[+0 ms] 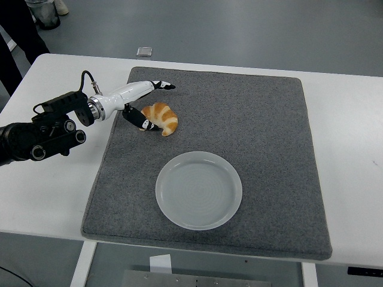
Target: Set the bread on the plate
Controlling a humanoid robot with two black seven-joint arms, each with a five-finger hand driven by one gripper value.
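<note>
A golden croissant (pixel 161 118) lies on the grey mat (pixel 251 131), up and left of the empty white plate (pixel 199 189). My left hand (pixel 151 104) reaches in from the left at the croissant. Its white fingers (pixel 157 85) stretch out above and behind the bread. The black-tipped thumb (pixel 139 119) rests against the croissant's left side. The hand is spread around the bread, not closed on it. The right arm is out of view.
The mat covers most of the white table (pixel 54 179). A small grey square object (pixel 144 51) lies on the floor beyond the table's far edge. A dark container (pixel 43 13) stands at the top left.
</note>
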